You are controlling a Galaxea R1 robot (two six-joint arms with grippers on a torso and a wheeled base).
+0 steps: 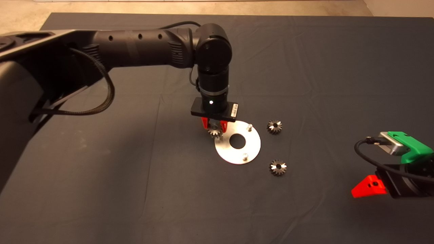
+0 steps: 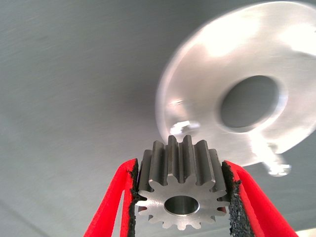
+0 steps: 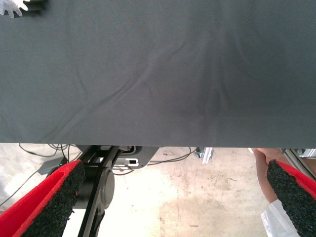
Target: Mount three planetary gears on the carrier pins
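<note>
Left gripper (image 1: pixel 215 128) clenched on a toothed steel gear (image 2: pixel 181 190), black pads against its teeth, at the flat shiny disc's (image 1: pixel 251 149) edge over one pin (image 2: pixel 183 128). Two gears (image 1: pixel 274 127) (image 1: pixel 278 167) lie beside the disc. Right gripper (image 3: pixel 173 197) idle, spread wide.

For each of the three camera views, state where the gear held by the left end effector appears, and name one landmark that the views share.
Head view: held gear at picture centre, over the silver disc's left rim.
Left wrist view: gear at bottom centre, between the red fingers.
Right wrist view: not in it.
Shared landmark: the disc, in head and left wrist views.
</note>
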